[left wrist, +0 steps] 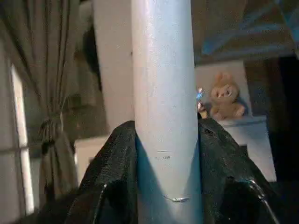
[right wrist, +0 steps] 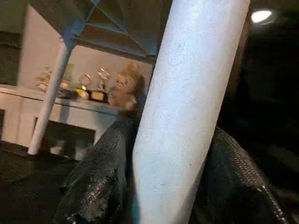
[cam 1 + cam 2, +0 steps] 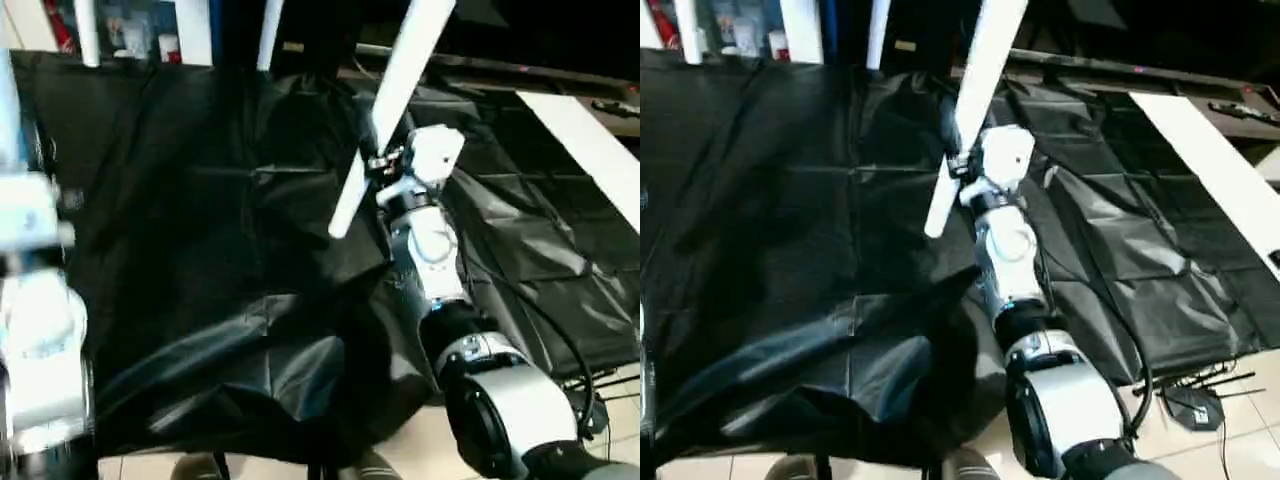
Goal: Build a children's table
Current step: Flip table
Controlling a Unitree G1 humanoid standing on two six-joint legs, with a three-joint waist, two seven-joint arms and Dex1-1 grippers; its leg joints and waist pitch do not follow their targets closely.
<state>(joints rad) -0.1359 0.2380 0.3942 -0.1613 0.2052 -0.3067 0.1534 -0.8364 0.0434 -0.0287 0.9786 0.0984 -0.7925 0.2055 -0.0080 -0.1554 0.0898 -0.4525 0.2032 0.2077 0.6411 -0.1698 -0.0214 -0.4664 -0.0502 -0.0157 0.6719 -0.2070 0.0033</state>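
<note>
My right gripper (image 3: 378, 160) is shut on a long white table leg (image 3: 395, 95). The leg slants up out of the picture, and its lower end hangs above the black cloth (image 3: 200, 200). In the right wrist view the black fingers (image 2: 100, 177) clamp this leg (image 2: 187, 107). Beyond it is the tabletop's ribbed underside (image 2: 117, 28), with another leg (image 2: 46, 102) running from it down to the cloth. My left gripper (image 1: 166, 140) is shut on a second white leg (image 1: 163, 70). This leg (image 3: 8, 100) rises above my left arm (image 3: 40, 330) at the picture's left edge.
Crumpled black cloth covers the whole work surface. A long white board (image 3: 590, 150) lies across its far right. More white uprights (image 3: 88, 30) stand along the far edge. Black cables (image 3: 1200, 395) lie on the light floor at the right.
</note>
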